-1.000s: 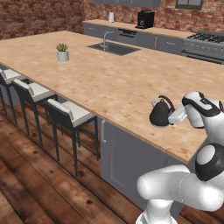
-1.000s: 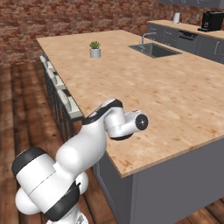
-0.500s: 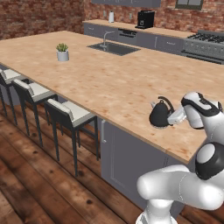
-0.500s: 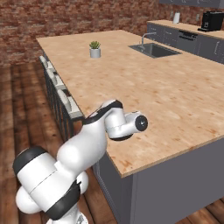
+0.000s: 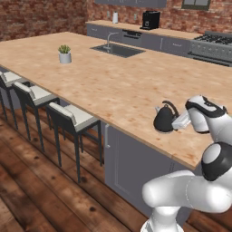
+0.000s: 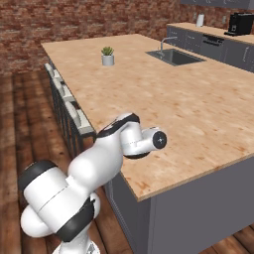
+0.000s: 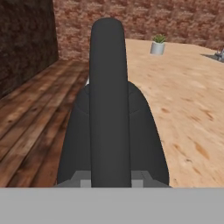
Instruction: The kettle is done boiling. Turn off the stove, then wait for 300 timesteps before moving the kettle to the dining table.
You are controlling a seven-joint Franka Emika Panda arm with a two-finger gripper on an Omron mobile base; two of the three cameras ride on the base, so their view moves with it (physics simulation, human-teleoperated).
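My end effector (image 5: pixel 177 121) was clenched on the kettle's thin arched handle (image 7: pixel 109 100), which ran straight up the middle of the hand view between the two finger tips. The kettle (image 5: pixel 165 119) sat on the light wood counter (image 5: pixel 113 86), near the edge closest to me, its dark rounded body (image 7: pixel 113 131) directly ahead of my hand. In the right base view my forearm hid all of it. Below that edge were the grey cabinet fronts (image 5: pixel 131 167), and along the counter's left side stood a row of cream-seated stools (image 5: pixel 72 118). Farther across the top were a small potted plant (image 5: pixel 65 54) and a sink with a faucet (image 5: pixel 117 49). Against the brick back wall stood the stove (image 5: pixel 213 44) and a black coffee machine (image 5: pixel 150 20).
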